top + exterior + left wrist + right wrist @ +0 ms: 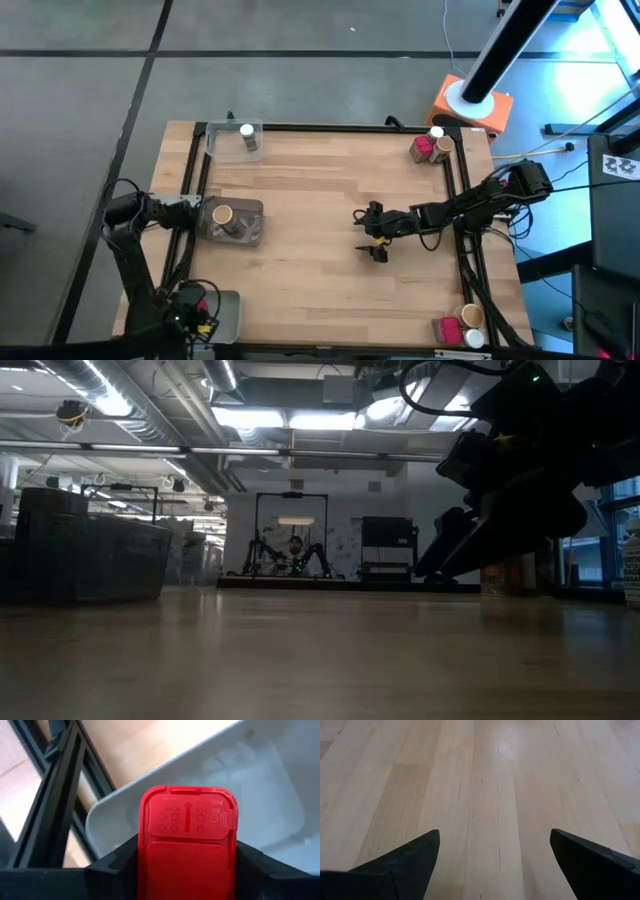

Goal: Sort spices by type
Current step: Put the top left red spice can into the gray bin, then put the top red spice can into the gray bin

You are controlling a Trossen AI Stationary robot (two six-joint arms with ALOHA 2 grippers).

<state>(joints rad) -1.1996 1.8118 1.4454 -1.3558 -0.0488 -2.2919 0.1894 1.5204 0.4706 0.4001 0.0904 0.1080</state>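
Observation:
My left gripper (pixel 197 303) is at the table's near left corner, shut on a red boxy spice container (pixel 187 845) above a grey tray (pixel 226 318). My right gripper (pixel 376 236) hovers open over bare wood near the table's middle (pixel 495 845). A white-lidded jar (pixel 247 131) stands in the clear tray (pixel 225 147) at the far left. A tan-lidded jar (pixel 222 213) stands in the tray (pixel 250 228) at mid-left. Three spices stand at the far right corner: a red box (pixel 422 148), a tan-lidded jar (pixel 444 146) and a white-lidded jar (pixel 436 131). Another three stand at the near right corner (pixel 460 328). My left gripper pinches the red spice container between its two fingers (pixel 117 862), one on each narrow side (pixel 145 855) below the flip lid. The lid end (pixel 187 810) sticks out past the fingertips. The container is lifted clear, above the grey tray's wall (pixel 115 805).
Black frame rails (pixel 196 190) run along the table's left and right (pixel 462 200) edges. The middle of the wooden top (pixel 310 260) is bare. An orange-based stand (pixel 470 105) sits beyond the far right corner. In the low view the right arm (pixel 520 480) hangs at right.

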